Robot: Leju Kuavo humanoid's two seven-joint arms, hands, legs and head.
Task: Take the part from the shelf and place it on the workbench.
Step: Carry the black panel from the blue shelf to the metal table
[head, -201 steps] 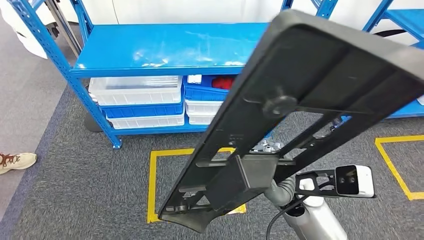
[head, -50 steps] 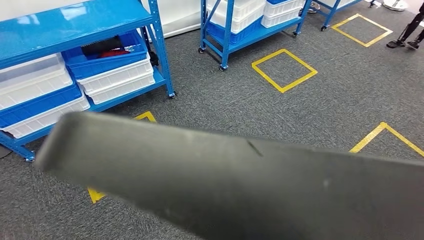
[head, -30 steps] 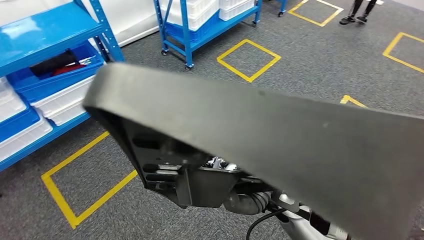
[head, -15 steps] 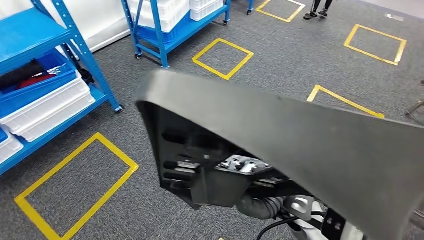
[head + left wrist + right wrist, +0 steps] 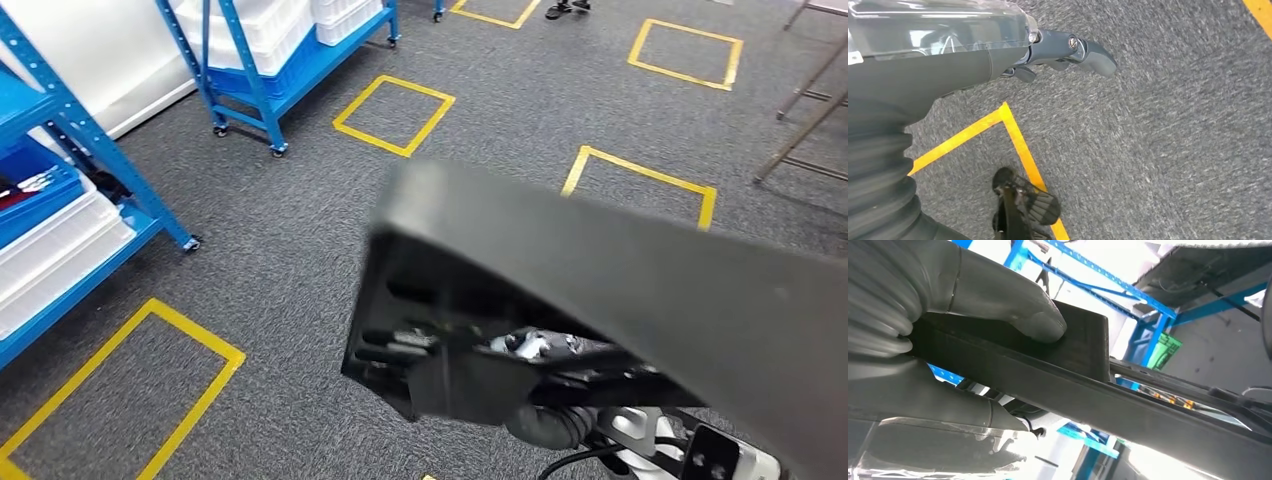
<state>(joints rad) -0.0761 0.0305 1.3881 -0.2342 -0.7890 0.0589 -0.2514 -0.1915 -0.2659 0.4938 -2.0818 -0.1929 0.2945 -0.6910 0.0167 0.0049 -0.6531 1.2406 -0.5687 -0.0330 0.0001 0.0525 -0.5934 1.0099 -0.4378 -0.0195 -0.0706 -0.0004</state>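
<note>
The part [image 5: 620,290] is a long black plastic panel with ribs and cut-outs on its underside. It slants across the lower right of the head view, close to the camera. My right hand [image 5: 535,345] grips it from below and is mostly hidden behind a black block on the panel. In the right wrist view the thumb [image 5: 1013,305] presses on that block of the part [image 5: 1083,345], with the other fingers wrapped beneath. My left hand [image 5: 1068,50] hangs over the grey carpet with nothing in it.
A blue shelf [image 5: 70,140] with white bins [image 5: 50,250] stands at the left. A wheeled blue rack [image 5: 265,75] stands farther back. Yellow taped squares [image 5: 395,115] mark the carpet. Metal legs [image 5: 810,105] show at the upper right, and a person's shoes [image 5: 565,8] at the top edge.
The whole view has swung round: the shelves slide off to the left and more open carpet with yellow squares comes in. The part stays in my right hand.
</note>
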